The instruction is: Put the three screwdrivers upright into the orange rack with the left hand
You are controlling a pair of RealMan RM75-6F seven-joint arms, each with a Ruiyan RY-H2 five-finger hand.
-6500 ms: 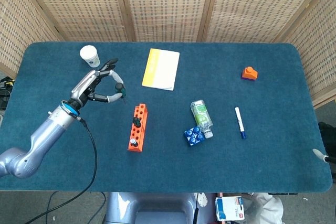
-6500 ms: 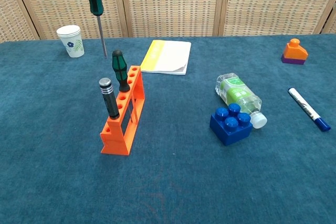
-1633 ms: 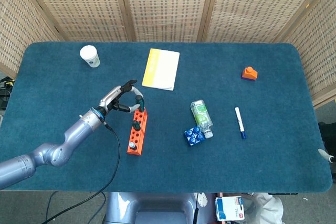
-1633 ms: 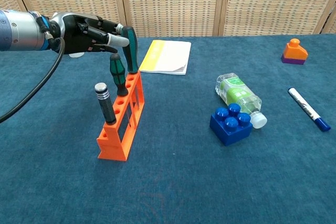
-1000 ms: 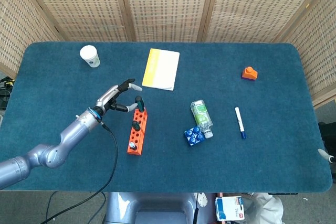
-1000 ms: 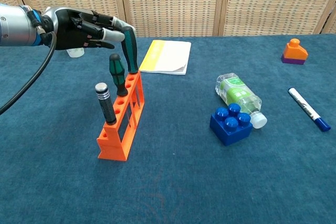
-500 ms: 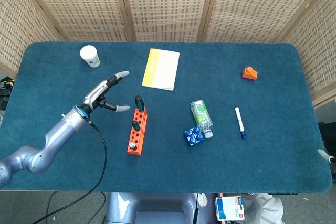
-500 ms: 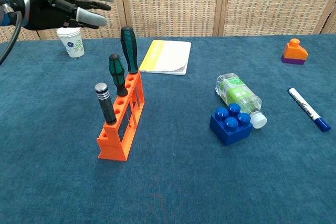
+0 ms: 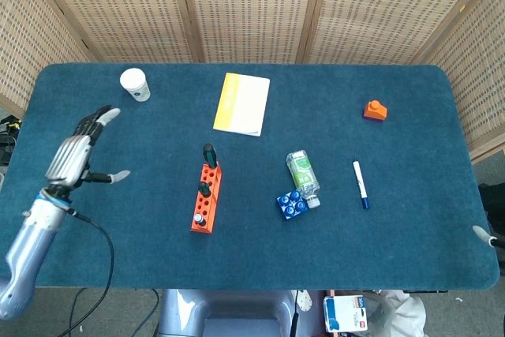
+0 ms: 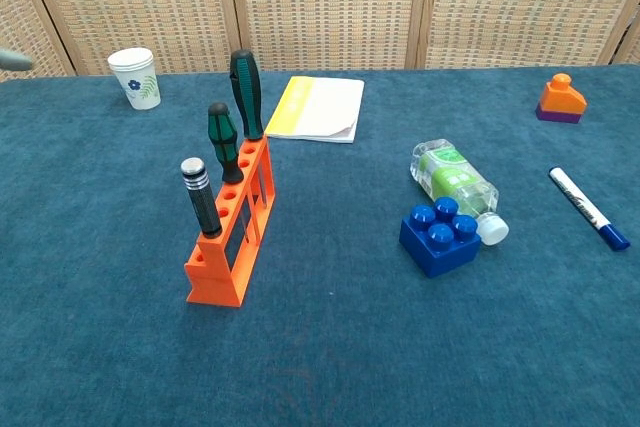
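The orange rack (image 9: 207,195) (image 10: 232,237) stands left of the table's middle with three screwdrivers upright in it. A tall green-handled one (image 10: 245,92) is at the far end. A shorter green-handled one (image 10: 225,142) stands beside it, and a black-handled one (image 10: 202,197) is near the front end. My left hand (image 9: 79,151) hovers well to the left of the rack, open with fingers spread and holding nothing. In the chest view only blurred fingertips (image 10: 12,59) show at the left edge. Of my right hand only a pale tip (image 9: 478,232) peeks in at the table's right edge.
A paper cup (image 9: 135,84) stands at the back left and a yellow notebook (image 9: 242,103) behind the rack. A green bottle (image 9: 302,173) and a blue block (image 9: 291,205) lie right of the rack. Further right are a marker (image 9: 360,184) and an orange block (image 9: 375,110).
My left hand let go of the tall green screwdriver, now standing in the rack's far end. The hand opened and drew back to the left, away from the rack.
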